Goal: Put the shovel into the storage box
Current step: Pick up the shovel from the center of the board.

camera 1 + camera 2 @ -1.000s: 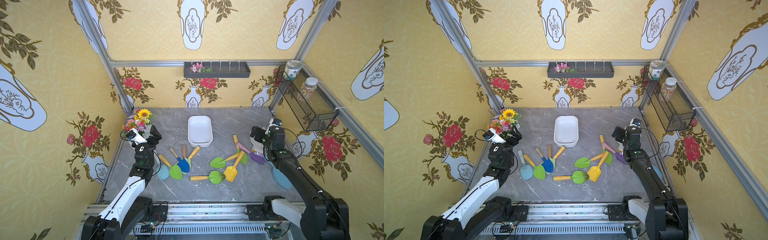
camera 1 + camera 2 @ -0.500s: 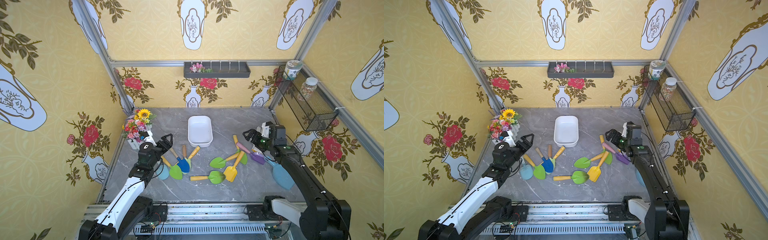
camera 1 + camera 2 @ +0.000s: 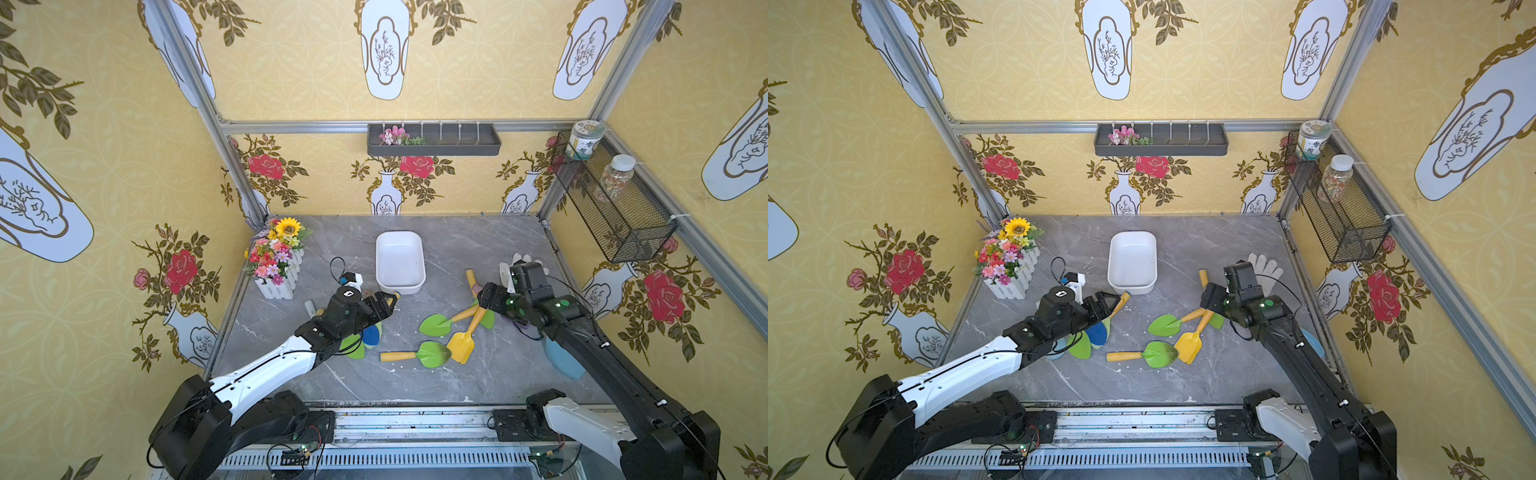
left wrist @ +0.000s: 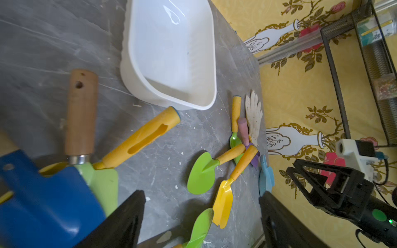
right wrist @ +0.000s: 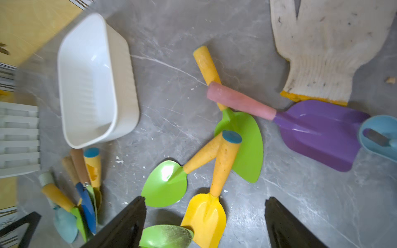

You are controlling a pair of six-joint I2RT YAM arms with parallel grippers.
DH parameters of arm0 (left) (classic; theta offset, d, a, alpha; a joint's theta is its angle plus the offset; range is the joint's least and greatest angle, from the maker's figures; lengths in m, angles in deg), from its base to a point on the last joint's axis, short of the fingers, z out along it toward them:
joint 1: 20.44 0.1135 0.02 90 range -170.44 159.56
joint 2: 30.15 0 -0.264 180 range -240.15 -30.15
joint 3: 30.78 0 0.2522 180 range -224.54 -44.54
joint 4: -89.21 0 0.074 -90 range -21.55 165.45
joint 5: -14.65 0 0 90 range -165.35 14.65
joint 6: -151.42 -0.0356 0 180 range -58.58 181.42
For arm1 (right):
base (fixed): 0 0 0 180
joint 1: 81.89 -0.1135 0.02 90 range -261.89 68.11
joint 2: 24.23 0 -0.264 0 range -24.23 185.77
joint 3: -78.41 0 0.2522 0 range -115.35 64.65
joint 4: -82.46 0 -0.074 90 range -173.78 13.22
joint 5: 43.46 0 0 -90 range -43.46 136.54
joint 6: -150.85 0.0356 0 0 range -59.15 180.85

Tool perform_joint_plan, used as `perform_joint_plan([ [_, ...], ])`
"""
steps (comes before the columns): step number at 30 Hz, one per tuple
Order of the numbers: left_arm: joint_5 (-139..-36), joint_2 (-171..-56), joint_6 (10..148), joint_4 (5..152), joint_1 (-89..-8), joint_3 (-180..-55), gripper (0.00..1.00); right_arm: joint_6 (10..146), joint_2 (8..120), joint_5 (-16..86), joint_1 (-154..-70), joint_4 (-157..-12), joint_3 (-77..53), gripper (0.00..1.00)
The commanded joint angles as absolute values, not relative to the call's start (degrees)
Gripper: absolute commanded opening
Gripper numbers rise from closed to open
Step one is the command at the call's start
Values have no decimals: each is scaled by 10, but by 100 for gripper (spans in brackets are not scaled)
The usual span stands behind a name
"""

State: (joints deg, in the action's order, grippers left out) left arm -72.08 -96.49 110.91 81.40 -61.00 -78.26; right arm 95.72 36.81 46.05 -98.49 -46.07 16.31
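Left tool [image 4: 202, 194]: jaws stood wide, gripping nothing. Storage box [image 4: 137, 90] sat on the grey surface [image 4: 43, 43] at the tool's 11 o'clock. Blue shovel blade [image 4: 43, 199] was close in at 9 o'clock, overlapping a light-green blade [image 4: 105, 182] with a wooden handle [image 4: 80, 111]. Slotted yellow handle [image 4: 139, 139] pointed at the box, tip just short of it. Green shovel [image 4: 200, 174] and yellow shovel [image 4: 223, 201] lay at 12 o'clock, handle ends meeting. White glove [image 4: 254, 118] lay beyond them.
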Motion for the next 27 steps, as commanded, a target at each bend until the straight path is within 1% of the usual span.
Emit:
perform_joint_plan([
  [1, -699, -997, 1110, 819, -625, -800, 87, 995, 386, 557, -1015, -413, 158, 86],
  [2, -703, -1007, 1110, 825, -628, -804, 86, 1003, 394, 565, -1026, -411, 161, 85],
  [6, -705, -1032, 1115, 827, -642, -816, 83, 1036, 432, 567, -1055, -425, 175, 77],
  [7, -703, -1034, 1116, 827, -644, -816, 82, 1046, 441, 571, -1062, -426, 176, 77],
  [12, -698, -1034, 1124, 826, -647, -810, 81, 1082, 484, 581, -1099, -462, 191, 68],
  [17, -692, -1028, 1127, 825, -647, -803, 81, 1101, 533, 590, -1113, -492, 196, 60],
  [19, -688, -1026, 1128, 821, -647, -803, 81, 1104, 548, 590, -1116, -506, 197, 59],
  [21, -688, -1026, 1128, 816, -647, -803, 81, 1104, 566, 590, -1119, -517, 194, 55],
  [25, -686, -1024, 1130, 805, -647, -802, 81, 1111, 590, 589, -1123, -528, 188, 51],
  [27, -682, -1019, 1130, 801, -647, -802, 81, 1115, 600, 589, -1124, -533, 189, 47],
])
